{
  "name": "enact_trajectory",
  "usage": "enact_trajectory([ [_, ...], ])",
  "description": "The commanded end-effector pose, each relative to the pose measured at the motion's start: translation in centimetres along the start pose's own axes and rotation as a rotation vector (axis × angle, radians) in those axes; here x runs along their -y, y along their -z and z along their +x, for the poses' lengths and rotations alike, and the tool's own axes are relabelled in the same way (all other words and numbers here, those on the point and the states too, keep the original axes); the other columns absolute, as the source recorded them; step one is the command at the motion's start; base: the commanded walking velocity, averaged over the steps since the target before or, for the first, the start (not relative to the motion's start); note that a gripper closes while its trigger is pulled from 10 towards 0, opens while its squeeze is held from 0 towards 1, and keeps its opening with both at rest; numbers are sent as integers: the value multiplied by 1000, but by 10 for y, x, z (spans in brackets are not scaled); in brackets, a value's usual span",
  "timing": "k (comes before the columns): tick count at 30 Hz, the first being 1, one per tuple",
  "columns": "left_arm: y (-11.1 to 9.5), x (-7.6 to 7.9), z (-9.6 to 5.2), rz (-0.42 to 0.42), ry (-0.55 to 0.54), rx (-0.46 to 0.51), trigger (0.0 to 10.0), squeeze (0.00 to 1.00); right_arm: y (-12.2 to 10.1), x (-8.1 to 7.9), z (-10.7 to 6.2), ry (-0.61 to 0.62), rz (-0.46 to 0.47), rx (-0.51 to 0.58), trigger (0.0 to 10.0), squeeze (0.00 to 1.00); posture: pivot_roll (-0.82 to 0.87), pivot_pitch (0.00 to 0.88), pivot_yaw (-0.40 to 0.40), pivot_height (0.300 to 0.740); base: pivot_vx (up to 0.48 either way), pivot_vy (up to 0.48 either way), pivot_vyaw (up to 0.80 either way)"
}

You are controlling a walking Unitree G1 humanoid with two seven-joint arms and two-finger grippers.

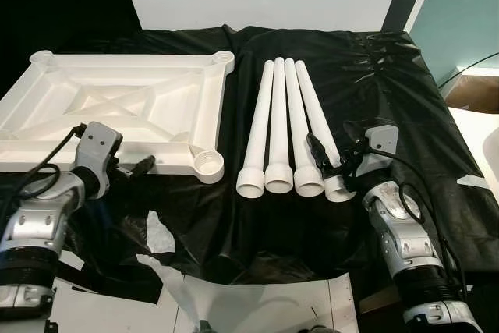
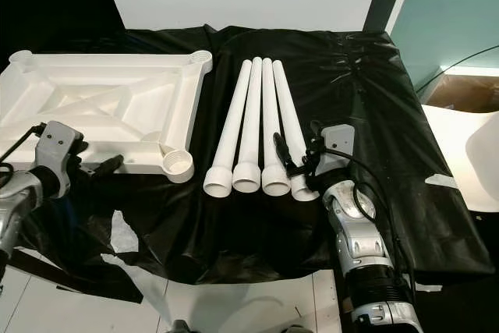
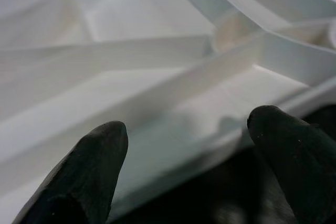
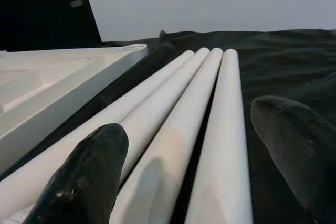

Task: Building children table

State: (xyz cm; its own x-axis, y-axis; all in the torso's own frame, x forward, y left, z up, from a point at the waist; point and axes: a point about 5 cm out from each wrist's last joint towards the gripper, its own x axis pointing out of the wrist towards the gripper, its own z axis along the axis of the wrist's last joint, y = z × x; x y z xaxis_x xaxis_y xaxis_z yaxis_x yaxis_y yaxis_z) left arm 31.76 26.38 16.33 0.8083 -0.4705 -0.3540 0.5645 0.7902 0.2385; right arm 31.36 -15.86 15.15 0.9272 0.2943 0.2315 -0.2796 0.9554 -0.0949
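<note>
Your right pincer (image 1: 331,163) gapes wide at the near end of the rightmost leg (image 1: 316,118), holding nothing. Your left pincer (image 1: 136,168), open and empty, faces the upturned tabletop (image 1: 117,107) at its near edge. I judge you're picking a leg: close, then carry it to the corner socket (image 1: 209,165).

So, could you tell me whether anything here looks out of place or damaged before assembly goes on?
Mostly tidy: the four legs lie side by side, and the tabletop lies underside up, looking intact. The one oddity is the black sheet, torn along its near edge, where a ragged flap shows white. Left pincer and right pincer are open.
</note>
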Motion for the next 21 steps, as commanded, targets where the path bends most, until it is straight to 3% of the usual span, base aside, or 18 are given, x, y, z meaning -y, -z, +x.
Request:
enact_trajectory([
  [1, 9, 6, 1, -30, 58, -29, 10000, 0, 2, -1, -4, -1, -1, -5, 10000, 0, 34, 90, 44, 740, 0, 0, 0],
  [8, 12, 7, 5, 4, 87, -66, 10000, 0, 3, 0, -1, -8, -4, -13, 10000, 0, 45, 81, 25, 740, 0, 0, 0],
  [10, 13, 7, 15, 68, 78, -123, 10000, 0, 2, -2, 2, -23, -5, -15, 10000, 0, 49, 76, 15, 740, 0, 0, 0],
  [16, 12, 7, 24, 101, 74, -156, 10000, 0, 2, -3, 4, -29, -4, -15, 10000, 0, 48, 74, 12, 740, 0, 0, 0],
  [21, 12, 11, 38, 160, 114, -243, 9961, 0, 1, -4, 5, -36, -4, -16, 10000, 0, 42, 75, 21, 740, 0, 0, 0],
])
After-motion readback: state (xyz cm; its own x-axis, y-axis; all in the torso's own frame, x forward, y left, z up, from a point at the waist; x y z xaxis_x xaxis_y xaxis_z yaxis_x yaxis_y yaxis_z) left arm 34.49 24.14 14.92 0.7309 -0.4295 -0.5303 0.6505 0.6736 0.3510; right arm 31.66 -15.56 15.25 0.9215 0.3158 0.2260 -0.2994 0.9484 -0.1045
